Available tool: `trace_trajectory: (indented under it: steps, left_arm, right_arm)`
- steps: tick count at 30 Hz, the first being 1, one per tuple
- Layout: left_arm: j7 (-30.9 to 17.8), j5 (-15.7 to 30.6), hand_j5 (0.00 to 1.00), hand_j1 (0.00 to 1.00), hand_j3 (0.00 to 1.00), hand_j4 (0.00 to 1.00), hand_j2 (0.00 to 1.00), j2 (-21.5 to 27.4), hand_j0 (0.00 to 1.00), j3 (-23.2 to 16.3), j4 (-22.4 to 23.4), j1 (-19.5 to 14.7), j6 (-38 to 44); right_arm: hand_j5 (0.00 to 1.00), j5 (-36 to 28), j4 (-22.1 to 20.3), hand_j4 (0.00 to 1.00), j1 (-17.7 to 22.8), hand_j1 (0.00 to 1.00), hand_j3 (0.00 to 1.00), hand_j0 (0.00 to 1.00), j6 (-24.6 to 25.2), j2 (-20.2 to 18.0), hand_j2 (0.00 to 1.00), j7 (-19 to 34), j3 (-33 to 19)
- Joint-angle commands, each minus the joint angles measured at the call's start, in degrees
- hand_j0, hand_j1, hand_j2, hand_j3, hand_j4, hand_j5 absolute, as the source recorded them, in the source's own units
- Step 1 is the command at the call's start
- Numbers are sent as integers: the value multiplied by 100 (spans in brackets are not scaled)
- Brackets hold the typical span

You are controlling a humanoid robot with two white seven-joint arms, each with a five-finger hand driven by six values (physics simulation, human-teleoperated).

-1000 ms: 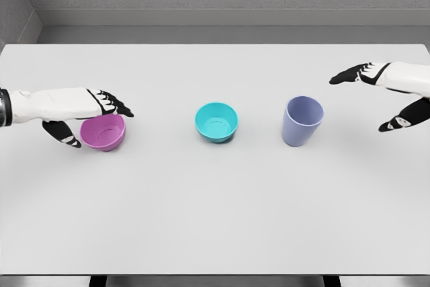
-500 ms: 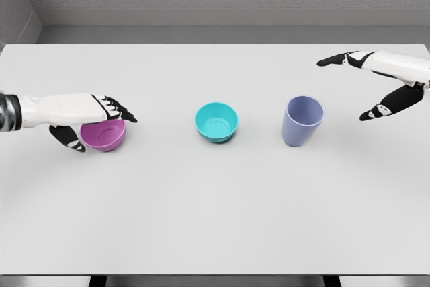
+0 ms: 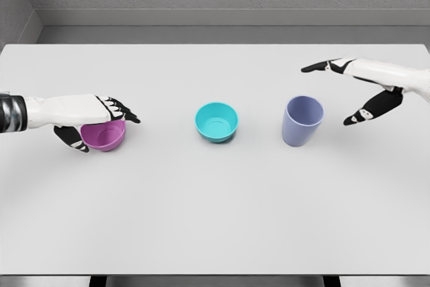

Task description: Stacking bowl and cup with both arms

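A purple bowl (image 3: 107,138) sits at the table's left. My left hand (image 3: 102,127) hovers right over it, fingers (image 3: 119,109) stretched across the rim, thumb down by the near left wall, not closed on it. A teal bowl (image 3: 216,121) stands upright in the middle. To its right stands a lavender cup (image 3: 302,121), upright. My right hand (image 3: 327,96) is open and spread just right of and behind the cup, not touching it.
Everything rests on a white table (image 3: 215,213) with a grey wall behind it. The table's front edge runs along the bottom of the view.
My left hand has lowered onto the purple bowl, thumb and fingers drawing closer. My right hand has moved left and toward the cup. Bowls and cup have stayed put.
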Motion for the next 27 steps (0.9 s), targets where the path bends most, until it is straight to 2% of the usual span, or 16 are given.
trace_trajectory:
  steps: [1, 7, 13, 27]
  left_arm:
    - [2, 27, 100, 100, 100, 100, 100, -21, 100, -2, 33, 0, 13]
    - [2, -52, 100, 100, 100, 100, 100, -92, 100, 7, 121, 0, 13]
    - [2, -132, 100, 100, 100, 100, 100, -162, 100, 7, 182, 17, 13]
    - [2, -132, 100, 100, 100, 100, 100, -162, 100, -2, 217, 53, 13]
  right_arm:
    - [100, -27, 3, 100, 0, 100, 100, 100, 18, 26, 100, -2, 84]
    - [100, -1, 3, 100, -9, 100, 100, 100, 44, 43, 100, -2, 171]
    - [100, 623, 100, 100, -246, 100, 100, 100, 44, 158, 100, -2, 391]
    - [100, 791, 188, 100, -255, 100, 100, 100, 53, 334, 100, -2, 444]
